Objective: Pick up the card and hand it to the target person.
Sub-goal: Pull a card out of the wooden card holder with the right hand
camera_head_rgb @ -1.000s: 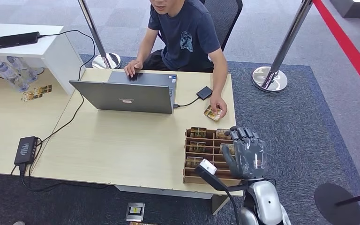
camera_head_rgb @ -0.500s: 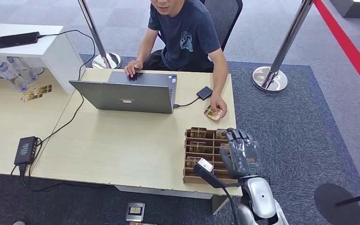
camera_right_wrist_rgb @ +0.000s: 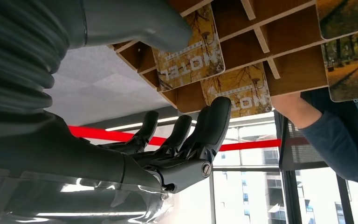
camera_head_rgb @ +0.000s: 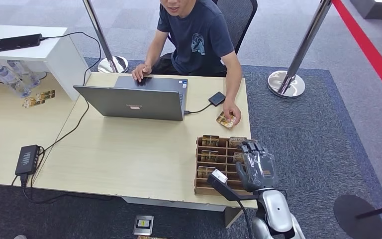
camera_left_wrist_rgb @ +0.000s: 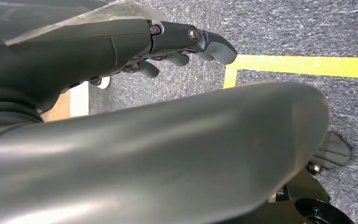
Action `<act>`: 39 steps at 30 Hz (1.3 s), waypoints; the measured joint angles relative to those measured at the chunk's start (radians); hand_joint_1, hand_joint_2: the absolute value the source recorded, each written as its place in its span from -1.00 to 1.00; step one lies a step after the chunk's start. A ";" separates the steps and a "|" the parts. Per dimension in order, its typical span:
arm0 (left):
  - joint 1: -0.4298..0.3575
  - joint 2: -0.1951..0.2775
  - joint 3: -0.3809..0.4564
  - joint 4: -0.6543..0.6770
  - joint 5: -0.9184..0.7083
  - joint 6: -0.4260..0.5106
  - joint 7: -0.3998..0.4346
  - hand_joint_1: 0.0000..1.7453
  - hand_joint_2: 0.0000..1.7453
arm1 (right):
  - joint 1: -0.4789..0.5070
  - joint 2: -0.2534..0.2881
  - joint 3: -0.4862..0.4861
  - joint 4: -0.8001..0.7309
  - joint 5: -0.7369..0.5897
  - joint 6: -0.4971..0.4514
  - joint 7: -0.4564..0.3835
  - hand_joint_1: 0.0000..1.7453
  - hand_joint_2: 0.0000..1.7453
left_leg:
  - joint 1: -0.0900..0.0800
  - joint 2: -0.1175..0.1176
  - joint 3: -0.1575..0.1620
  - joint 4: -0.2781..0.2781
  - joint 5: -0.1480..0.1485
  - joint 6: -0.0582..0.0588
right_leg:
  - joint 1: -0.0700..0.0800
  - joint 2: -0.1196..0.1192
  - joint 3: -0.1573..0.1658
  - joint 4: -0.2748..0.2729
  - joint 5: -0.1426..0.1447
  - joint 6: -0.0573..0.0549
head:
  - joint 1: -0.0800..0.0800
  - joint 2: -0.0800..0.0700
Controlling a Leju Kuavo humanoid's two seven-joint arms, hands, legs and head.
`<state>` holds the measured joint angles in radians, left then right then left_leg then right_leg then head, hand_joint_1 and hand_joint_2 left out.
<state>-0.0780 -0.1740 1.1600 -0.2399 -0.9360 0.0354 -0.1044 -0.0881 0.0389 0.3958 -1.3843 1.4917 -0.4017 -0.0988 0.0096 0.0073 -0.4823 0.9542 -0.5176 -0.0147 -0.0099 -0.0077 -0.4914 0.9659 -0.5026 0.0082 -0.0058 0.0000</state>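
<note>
Right hand, fingers apart and holding nothing, hovers over our tray; we judge a card grab imminent.

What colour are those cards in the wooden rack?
Golden-yellow autumn-tree pictures with white "HOTEL" lettering; the cards show best in the right wrist view.

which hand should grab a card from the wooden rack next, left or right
Right. The right robot hand hovers open over the card rack, fingers beside a hotel card. The left robot hand hangs over carpet.
</note>
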 joint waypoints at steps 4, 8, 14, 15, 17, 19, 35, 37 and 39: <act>0.000 0.000 0.001 0.000 0.001 0.000 0.001 -1.00 -1.00 | -0.001 0.000 -0.004 0.009 0.002 0.000 0.000 -0.25 1.00 | 0.000 0.000 0.000 0.000 0.000 0.000 | 0.000 0.000 0.000 0.000 0.000 0.000 | 0.000 0.000; 0.001 0.000 0.001 0.000 0.000 0.000 0.002 -1.00 -1.00 | -0.003 0.000 -0.010 0.018 0.003 -0.001 0.000 -0.26 1.00 | 0.000 0.000 0.000 0.000 0.000 0.000 | 0.000 0.000 0.000 0.000 0.000 0.000 | 0.000 0.000; 0.001 0.000 0.001 0.000 -0.003 0.000 0.006 -1.00 -1.00 | -0.012 0.006 -0.019 0.034 0.003 -0.007 0.000 -0.22 1.00 | 0.000 0.000 0.000 0.000 0.000 0.000 | 0.000 0.000 0.000 0.000 0.000 0.000 | 0.000 0.000; 0.001 0.001 0.001 0.000 -0.004 0.000 0.007 -1.00 -1.00 | -0.014 0.008 -0.021 0.037 0.003 -0.008 0.000 -0.20 1.00 | 0.000 0.000 0.000 0.000 0.000 0.000 | 0.000 0.000 0.000 0.000 0.000 0.000 | 0.000 0.000; 0.002 0.001 0.001 0.000 -0.004 0.000 0.008 -1.00 -1.00 | -0.016 0.011 -0.023 0.043 0.003 -0.008 0.000 -0.16 1.00 | 0.000 0.000 0.000 0.000 0.000 0.000 | 0.000 0.000 0.001 0.000 0.000 0.000 | 0.000 0.000; 0.002 0.001 0.001 0.000 -0.005 0.000 0.008 -1.00 -1.00 | -0.017 0.014 -0.025 0.046 0.003 -0.008 0.000 -0.11 1.00 | 0.000 0.000 0.001 0.000 0.000 0.000 | 0.000 0.000 0.001 0.000 0.000 0.000 | 0.000 0.000; 0.002 0.007 0.001 0.000 -0.014 -0.002 0.010 -1.00 -1.00 | -0.018 0.035 -0.054 0.052 0.016 -0.007 0.002 0.56 1.00 | 0.000 0.000 0.000 0.000 0.000 0.000 | 0.000 0.000 0.000 0.000 0.000 0.000 | 0.000 0.000; 0.002 0.008 0.001 0.000 -0.016 -0.003 0.010 -1.00 -1.00 | -0.018 0.037 -0.058 0.052 0.019 -0.006 0.002 0.75 1.00 | 0.000 0.000 0.000 0.000 0.000 0.000 | 0.000 0.000 0.000 0.000 0.000 0.000 | 0.000 0.000; 0.002 0.009 0.001 0.000 -0.017 -0.003 0.009 -1.00 -1.00 | -0.018 0.039 -0.060 0.052 0.021 -0.007 0.001 0.91 1.00 | 0.000 0.000 0.000 0.000 0.000 0.000 | 0.000 0.000 0.000 0.000 0.000 0.000 | 0.000 0.000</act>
<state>-0.0759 -0.1654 1.1613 -0.2399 -0.9527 0.0328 -0.0957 -0.1057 0.0777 0.3361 -1.3323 1.5128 -0.4086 -0.0978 0.0096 0.0073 -0.4820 0.9542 -0.5173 -0.0149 -0.0099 -0.0077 -0.4912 0.9659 -0.5023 0.0086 -0.0058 0.0000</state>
